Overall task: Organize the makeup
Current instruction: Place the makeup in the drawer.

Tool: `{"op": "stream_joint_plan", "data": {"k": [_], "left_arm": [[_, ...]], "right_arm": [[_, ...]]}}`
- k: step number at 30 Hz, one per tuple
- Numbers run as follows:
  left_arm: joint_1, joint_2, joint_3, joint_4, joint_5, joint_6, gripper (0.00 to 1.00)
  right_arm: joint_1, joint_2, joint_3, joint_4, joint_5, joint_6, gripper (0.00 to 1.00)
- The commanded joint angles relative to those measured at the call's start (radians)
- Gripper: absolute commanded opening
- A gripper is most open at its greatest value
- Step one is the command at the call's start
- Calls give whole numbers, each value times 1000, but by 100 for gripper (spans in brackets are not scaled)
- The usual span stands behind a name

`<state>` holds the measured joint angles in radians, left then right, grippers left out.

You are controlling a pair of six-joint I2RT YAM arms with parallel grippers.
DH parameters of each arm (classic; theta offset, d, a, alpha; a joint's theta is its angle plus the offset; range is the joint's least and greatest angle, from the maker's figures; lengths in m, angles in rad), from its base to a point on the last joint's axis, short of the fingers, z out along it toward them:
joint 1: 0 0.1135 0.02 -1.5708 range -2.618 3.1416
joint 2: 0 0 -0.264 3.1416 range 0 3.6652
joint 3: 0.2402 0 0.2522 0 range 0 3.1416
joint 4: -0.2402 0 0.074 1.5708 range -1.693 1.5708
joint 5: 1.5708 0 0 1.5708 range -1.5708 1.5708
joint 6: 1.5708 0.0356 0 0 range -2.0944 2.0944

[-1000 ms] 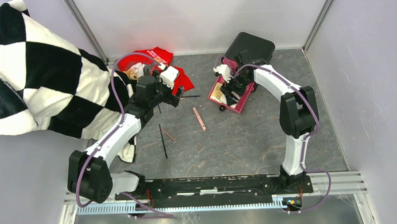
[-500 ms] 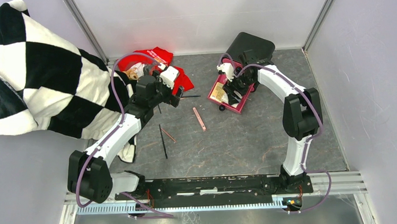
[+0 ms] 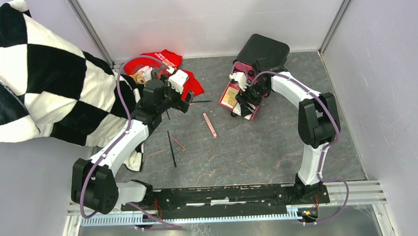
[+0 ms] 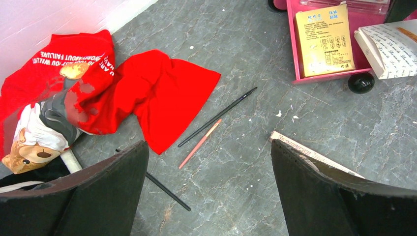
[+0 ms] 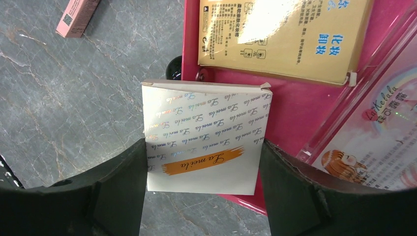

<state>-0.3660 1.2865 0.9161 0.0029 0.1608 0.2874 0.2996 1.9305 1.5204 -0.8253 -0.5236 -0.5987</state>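
makeup mostly loose on table (image 3: 261, 147): black pencil (image 4: 216, 117), pink pencil (image 4: 189, 156), pink stick (image 3: 210, 124). white box (image 5: 204, 123) clamped in right end effector (image 5: 202, 147), overhanging pink drawer (image 5: 295, 113) rim. left end effector (image 4: 209, 147) apart, empty. risk: box released here tips out onto table.

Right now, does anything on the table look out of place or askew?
Yes. A thin black pencil and a thin pink pencil lie loose on the grey marbled table, next to a crumpled red cloth. The pink drawer tray sits slanted in front of the black box, not squared to the table edges.
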Motion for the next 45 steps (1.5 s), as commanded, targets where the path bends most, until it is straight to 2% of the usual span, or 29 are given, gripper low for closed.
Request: {"op": "stream_joint_plan", "data": {"k": [1, 23, 33, 37, 40, 45], "left_arm": [[6, -14, 23, 39, 15, -27, 100], [6, -18, 20, 39, 16, -22, 100], [6, -14, 23, 38, 16, -22, 100], [6, -12, 23, 36, 16, -21, 100], [6, -10, 21, 35, 17, -18, 100], [6, -5, 23, 32, 20, -16, 100]], "right_arm": [[-2, -39, -9, 40, -12, 13, 47], [-1, -47, 40, 155, 270, 83, 51], [51, -105, -76, 213, 324, 25, 67], [63, -121, -75, 209, 326, 18, 76], [63, -141, -67, 204, 321, 17, 88], [65, -178, -52, 202, 305, 20, 93]]}}
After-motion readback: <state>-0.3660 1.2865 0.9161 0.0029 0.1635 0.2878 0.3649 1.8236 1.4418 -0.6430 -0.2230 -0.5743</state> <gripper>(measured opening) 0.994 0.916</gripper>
